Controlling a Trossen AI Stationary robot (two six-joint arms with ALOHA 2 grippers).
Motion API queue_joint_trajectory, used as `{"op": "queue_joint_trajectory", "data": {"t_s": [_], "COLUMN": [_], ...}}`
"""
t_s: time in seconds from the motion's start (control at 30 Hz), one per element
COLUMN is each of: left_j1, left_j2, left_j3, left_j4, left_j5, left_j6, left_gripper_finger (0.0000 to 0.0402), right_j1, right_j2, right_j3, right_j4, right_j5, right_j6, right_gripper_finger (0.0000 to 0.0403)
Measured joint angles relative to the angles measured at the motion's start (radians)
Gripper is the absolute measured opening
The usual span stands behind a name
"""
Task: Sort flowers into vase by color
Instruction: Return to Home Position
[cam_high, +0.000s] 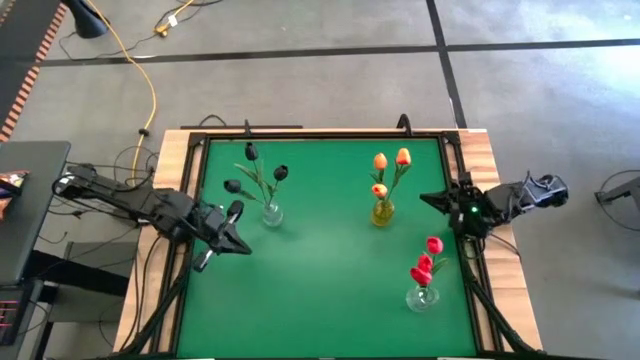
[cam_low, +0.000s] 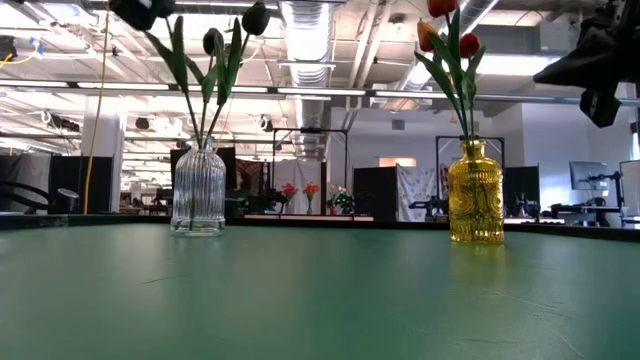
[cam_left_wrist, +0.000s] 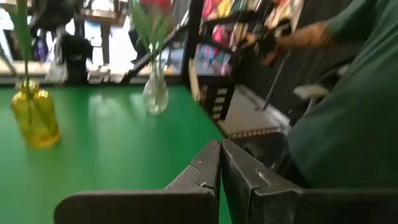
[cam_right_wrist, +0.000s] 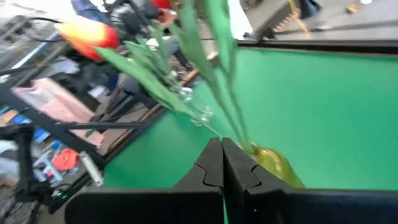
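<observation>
Seen from above, the flowers stand sorted on the green table (cam_high: 320, 300): black tulips (cam_high: 280, 173) in a clear vase (cam_high: 271, 214) left of centre, orange tulips (cam_high: 380, 161) in the yellow vase (cam_high: 382, 213) right of centre, and red tulips (cam_high: 433, 244) in a second clear vase (cam_high: 421, 297) at lower right. I judge the sorting done and the step in hand to be the return to rest. The left gripper (cam_high: 238, 243) sits at mid-left near the clear vase, and the right gripper (cam_high: 430, 199) at mid-right near the yellow vase. The low view shows the clear vase left and the yellow vase right, with a dark arm in the upper right corner. Each wrist view shows its claw clenched on nothing. The next move calls for drawing the right arm away without brushing the orange stems.
</observation>
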Motion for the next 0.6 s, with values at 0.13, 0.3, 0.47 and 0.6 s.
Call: {"op": "queue_joint_trajectory", "data": {"t_s": [0.13,0.3,0.47,0.6], "left_j1": [0.0,0.001,0.013,0.028], "left_j2": [0.0,-0.01,-0.043,-0.083], "left_j3": [0.0,-0.069,-0.186,-0.232], "left_j4": [-0.067,0.011,0.15,0.19], "left_j5": [-0.038,-0.059,-0.089,-0.093], "left_j6": [0.009,0.016,-0.034,-0.047], "left_gripper_finger": [0.0,0.0,0.0,0.0], "right_j1": [-0.032,-0.081,-0.141,-0.209], "right_j2": [0.0,0.0,0.0,0.0], "right_j3": [0.0,-0.011,-0.083,-0.137], "right_j4": [0.066,0.11,0.171,0.231], "right_j5": [-0.074,-0.162,-0.262,-0.318], "right_j6": [-0.081,-0.113,-0.152,-0.191], "right_gripper_finger": [0.0016,0.0016,0.0016,0.0016]}}
